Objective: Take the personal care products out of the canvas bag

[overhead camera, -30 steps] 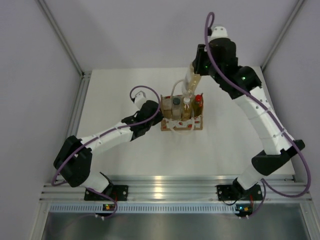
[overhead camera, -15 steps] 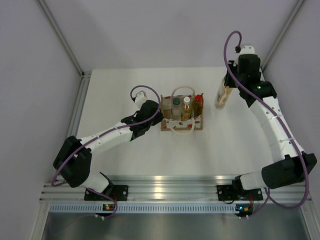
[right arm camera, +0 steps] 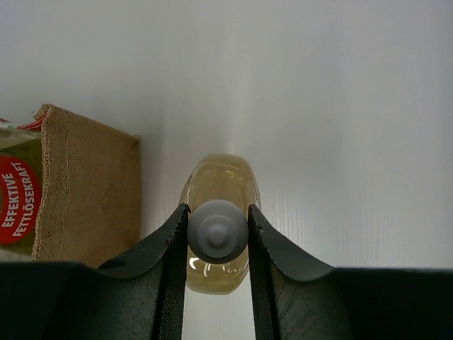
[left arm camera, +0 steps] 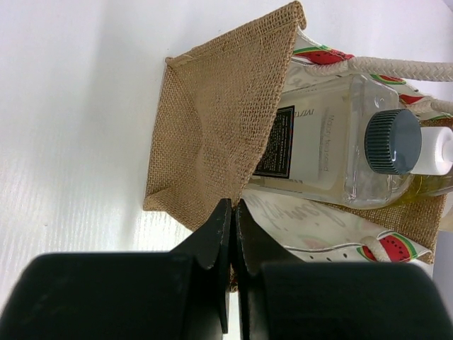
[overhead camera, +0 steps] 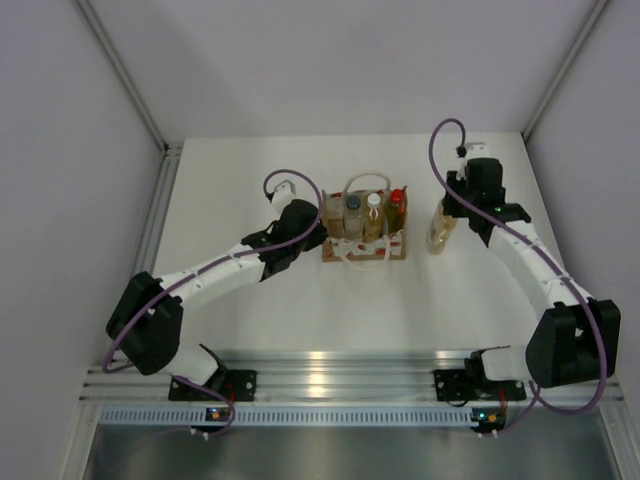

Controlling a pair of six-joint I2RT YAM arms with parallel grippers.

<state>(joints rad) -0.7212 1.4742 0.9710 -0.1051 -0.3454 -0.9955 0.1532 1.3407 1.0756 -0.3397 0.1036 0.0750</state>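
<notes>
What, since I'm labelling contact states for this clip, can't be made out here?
Right wrist view: base of the amber bottle, hidden under its own body, so table contact is unclear.
Left wrist view: whether the left end effector pinches the bag; its fingers cover the spot.
Left wrist view: bottles beyond the clear bottle, cut off by the right edge.

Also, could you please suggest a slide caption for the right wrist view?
Right gripper grips an amber bottle by its cap, apart from the canvas bag.
</notes>
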